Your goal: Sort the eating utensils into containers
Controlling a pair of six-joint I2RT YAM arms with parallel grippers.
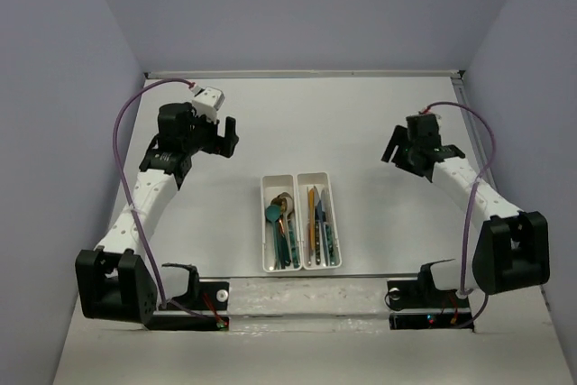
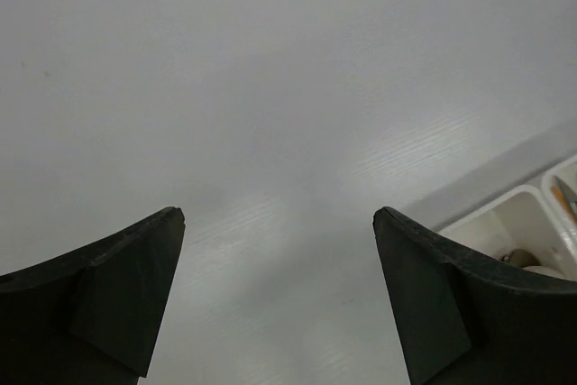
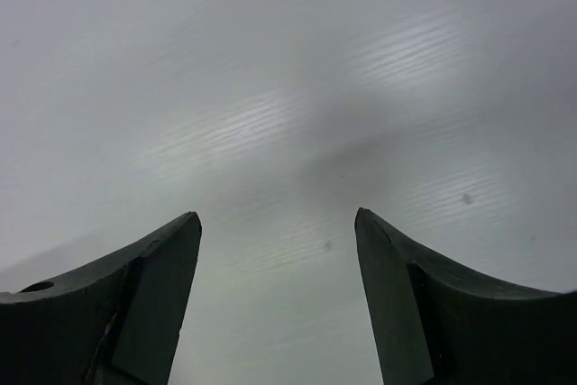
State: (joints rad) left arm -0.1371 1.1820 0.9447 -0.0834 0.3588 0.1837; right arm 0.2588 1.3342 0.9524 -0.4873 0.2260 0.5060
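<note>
Spread wide, gripping nothing: left hand (image 1: 231, 135) and right hand (image 1: 391, 145) alike. Between them on the surface (image 1: 315, 119), utensils (image 1: 290, 223) lying inside both containers (image 1: 297, 177).

A white table (image 1: 361, 114) sits between pale lilac walls (image 1: 54, 87).

We see a pale grey-white matte table (image 1: 225, 146) with a faint streaked grain. Directly on it, midway across and toward the near edge, lies a white plastic tray of two long narrow rectangular bins (image 1: 276, 185) joined side by side, their long sides running front to back. The left black arm base (image 1: 113, 286) and the right black arm base (image 1: 512, 252) sit at the near edge, well apart from the tray.
</note>
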